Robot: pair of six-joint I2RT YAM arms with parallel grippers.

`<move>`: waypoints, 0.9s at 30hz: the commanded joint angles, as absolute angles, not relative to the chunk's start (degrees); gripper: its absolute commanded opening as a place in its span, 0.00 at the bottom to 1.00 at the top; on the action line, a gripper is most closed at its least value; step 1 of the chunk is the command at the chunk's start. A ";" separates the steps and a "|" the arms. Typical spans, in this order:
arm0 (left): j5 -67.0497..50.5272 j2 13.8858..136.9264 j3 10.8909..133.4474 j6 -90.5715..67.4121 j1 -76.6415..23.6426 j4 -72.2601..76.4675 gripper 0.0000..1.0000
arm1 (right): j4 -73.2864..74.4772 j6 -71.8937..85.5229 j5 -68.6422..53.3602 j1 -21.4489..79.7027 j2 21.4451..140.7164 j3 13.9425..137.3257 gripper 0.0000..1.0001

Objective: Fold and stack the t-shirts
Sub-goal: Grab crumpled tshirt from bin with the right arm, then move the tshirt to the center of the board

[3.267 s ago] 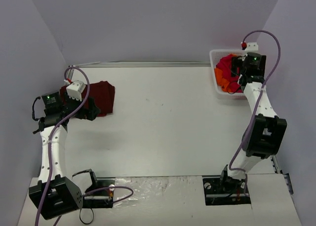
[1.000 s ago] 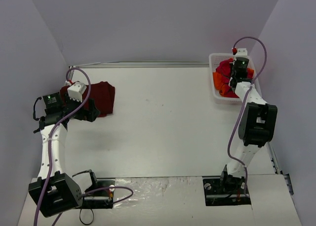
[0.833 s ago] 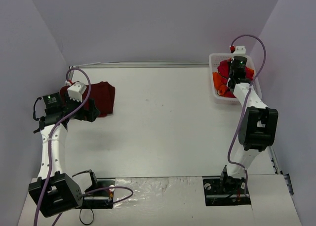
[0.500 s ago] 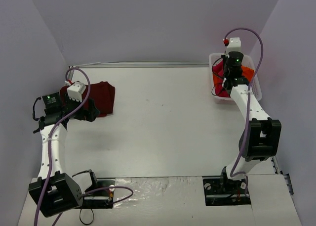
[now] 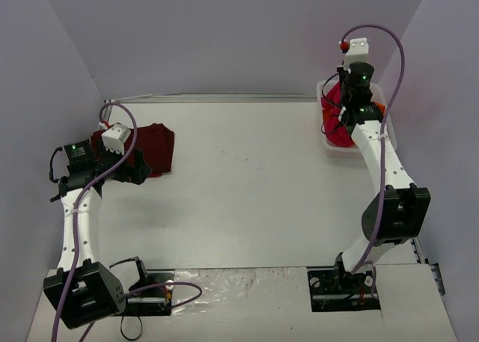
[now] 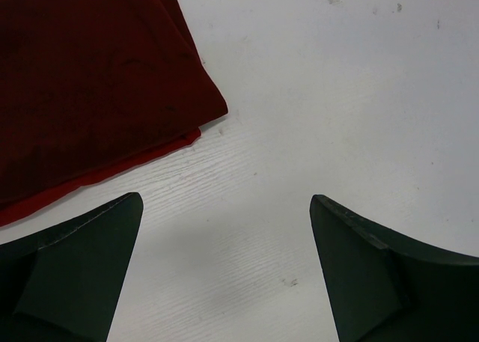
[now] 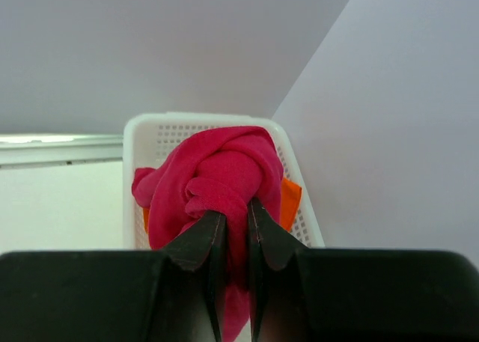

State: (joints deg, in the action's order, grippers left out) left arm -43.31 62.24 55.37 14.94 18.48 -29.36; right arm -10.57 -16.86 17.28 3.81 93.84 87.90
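The bright red t-shirt [image 7: 217, 177] is found gripped by the right tool [image 7: 234, 207], whose fingers [image 7: 206, 233] are drawn narrow, with a fold of the cloth pinched between them. The rest of the garment is bunched in a knotted mass just ahead of the fingertips, and a tail of it hangs below them. The white lattice basket [image 7: 202, 120] is seen directly beyond the right tool, and the orange t-shirt [image 7: 290, 200] lies inside it, to the right of the gripped cloth. The dark maroon t-shirt [image 6: 82, 80] is noted folded flat on the tabletop [image 6: 337, 95], ahead of the left tool [image 6: 224, 200] and to its left. The left tool is held wide apart, with only bare tabletop between its fingers [image 6: 75, 267]; no cloth is held.
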 commanded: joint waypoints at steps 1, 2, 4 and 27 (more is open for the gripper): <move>-44.56 60.56 55.11 15.73 18.90 -29.09 0.94 | -11.61 -17.67 19.34 5.36 92.20 94.30 0.00; -44.65 60.64 55.11 15.65 18.90 -29.09 0.94 | -11.17 -17.75 19.25 5.54 92.28 96.31 0.00; -44.65 60.82 55.11 15.64 18.90 -29.01 0.94 | -9.76 -18.36 19.25 6.06 93.16 99.04 0.00; -45.09 61.61 54.84 15.38 18.90 -28.65 0.94 | 13.62 -23.82 -6.76 24.33 89.82 96.25 0.00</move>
State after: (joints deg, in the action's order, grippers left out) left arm -43.64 62.24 54.50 14.94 18.48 -29.32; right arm 12.21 -22.61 -1.98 21.52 93.82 98.63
